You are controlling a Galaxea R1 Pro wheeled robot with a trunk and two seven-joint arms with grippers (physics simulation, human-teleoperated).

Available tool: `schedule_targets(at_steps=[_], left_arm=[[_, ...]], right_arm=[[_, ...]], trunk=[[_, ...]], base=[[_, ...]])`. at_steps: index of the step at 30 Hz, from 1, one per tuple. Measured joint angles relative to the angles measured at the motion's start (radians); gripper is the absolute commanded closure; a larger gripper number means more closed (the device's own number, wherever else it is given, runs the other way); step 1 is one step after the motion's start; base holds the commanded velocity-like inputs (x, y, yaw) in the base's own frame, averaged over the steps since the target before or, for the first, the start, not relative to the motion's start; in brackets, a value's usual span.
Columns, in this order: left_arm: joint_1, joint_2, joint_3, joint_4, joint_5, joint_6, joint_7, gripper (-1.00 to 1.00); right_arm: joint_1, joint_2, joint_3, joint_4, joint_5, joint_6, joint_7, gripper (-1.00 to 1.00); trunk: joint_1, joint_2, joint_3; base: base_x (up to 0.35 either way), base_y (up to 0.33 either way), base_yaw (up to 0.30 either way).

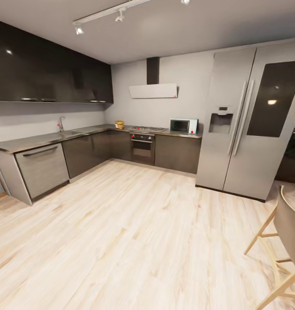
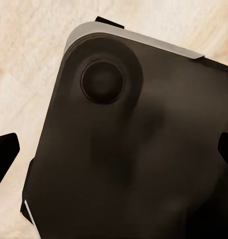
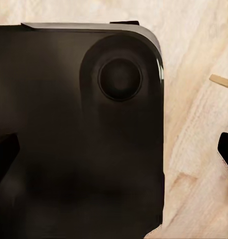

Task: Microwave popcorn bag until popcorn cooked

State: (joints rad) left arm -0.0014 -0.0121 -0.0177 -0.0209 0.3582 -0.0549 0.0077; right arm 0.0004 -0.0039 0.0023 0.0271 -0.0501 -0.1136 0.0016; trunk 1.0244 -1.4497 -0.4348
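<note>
Wrist views: both claws (image 2: 114, 149) (image 3: 114, 149) spread, empty.

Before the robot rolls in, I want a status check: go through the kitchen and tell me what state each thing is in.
microwave: door shut, on the countertop beside the fridge.
popcorn bag: on the countertop near the corner, untouched.
oven: door shut.
fridge: both doors shut.
wall cabinets: shut.
left gripper: open, empty.
right gripper: open, empty.
</note>
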Motion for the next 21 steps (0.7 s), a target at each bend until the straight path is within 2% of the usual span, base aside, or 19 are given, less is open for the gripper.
schedule_targets(at_steps=[21], left_arm=[[0.000, 0.000, -0.003, 0.000, 0.000, 0.004, 0.000, -1.00]], right_arm=[[0.000, -0.001, 0.000, 0.000, 0.006, 0.001, 0.001, -1.00]], trunk=[[0.000, 0.000, 0.000]], base=[[0.326, 0.000, 0.000]])
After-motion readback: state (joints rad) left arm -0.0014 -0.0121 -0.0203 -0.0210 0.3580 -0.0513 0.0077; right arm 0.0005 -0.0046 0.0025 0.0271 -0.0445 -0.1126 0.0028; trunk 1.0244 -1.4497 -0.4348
